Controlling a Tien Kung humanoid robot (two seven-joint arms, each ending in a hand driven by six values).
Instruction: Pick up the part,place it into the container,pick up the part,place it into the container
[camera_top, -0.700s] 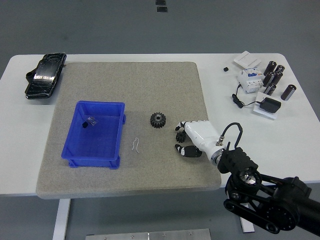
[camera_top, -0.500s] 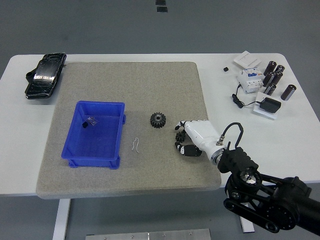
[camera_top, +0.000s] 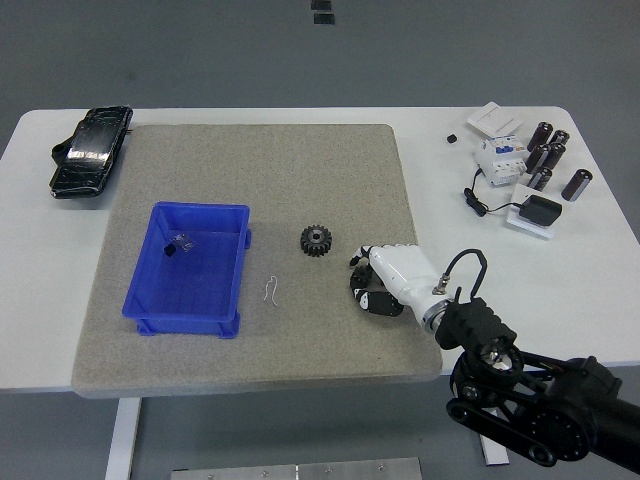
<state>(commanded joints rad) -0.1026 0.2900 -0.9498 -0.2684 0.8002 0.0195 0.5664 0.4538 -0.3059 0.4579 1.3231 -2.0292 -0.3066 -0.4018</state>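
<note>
Closing its fingers around a small dark part, right hand (camera_top: 378, 283) sits just right of gear (camera_top: 316, 240).

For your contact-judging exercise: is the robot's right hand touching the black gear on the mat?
Apart. The head view shows a strip of bare grey mat between the right hand and the black gear.

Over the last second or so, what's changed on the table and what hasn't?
The right hand has crept slightly left toward the black gear, and its fingers have curled in from a more open spread; a small dark part is between them. The gear, the small wire clip, the blue container with a small part inside, and the items at the table's far corners stayed put.
</note>
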